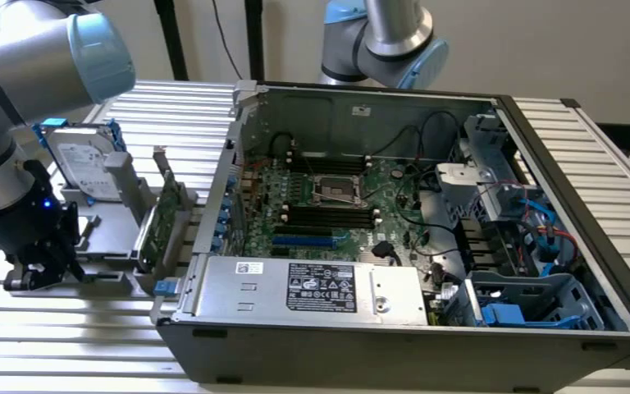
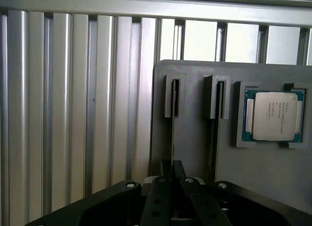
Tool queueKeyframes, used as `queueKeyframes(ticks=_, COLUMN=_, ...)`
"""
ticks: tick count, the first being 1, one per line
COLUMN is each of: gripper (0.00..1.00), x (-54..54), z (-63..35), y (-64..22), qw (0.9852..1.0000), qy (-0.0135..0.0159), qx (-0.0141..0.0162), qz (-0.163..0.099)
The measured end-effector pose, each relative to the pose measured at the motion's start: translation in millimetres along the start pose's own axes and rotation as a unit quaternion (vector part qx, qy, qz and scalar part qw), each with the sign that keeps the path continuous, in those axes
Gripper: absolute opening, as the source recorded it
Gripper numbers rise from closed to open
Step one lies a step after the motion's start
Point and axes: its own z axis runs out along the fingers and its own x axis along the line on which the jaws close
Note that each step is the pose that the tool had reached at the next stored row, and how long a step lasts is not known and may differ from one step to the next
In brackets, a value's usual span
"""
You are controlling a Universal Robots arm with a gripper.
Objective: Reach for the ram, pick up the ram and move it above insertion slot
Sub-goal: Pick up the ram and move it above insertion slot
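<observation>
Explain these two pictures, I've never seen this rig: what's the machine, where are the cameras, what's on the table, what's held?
The machine is a grey robot arm with blue joint caps, ending in a black gripper. One picture comes from a camera off the arm, the other from its wrist. On the slatted metal table sit an open grey computer case with a green motherboard and, at the exterior view's left, a grey plastic holder. It carries a silver hard drive with blue rails, a wide green expansion card and a silver processor chip. The gripper is down by the holder's two narrow slots; whether it holds anything, I cannot tell.
</observation>
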Motion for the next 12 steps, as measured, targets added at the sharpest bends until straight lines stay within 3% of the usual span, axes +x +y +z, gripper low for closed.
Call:
queueKeyframes(ticks=6, gripper=0.13, x=-0.3, z=-13.0, y=0.1, qw=1.0, qy=0.0, qx=-0.0004, qz=0.001)
queueKeyframes(ticks=12, gripper=0.13, x=-0.8, z=-39.4, y=0.3, qw=1.0, qy=-0.0001, qx=-0.0005, qz=0.001)
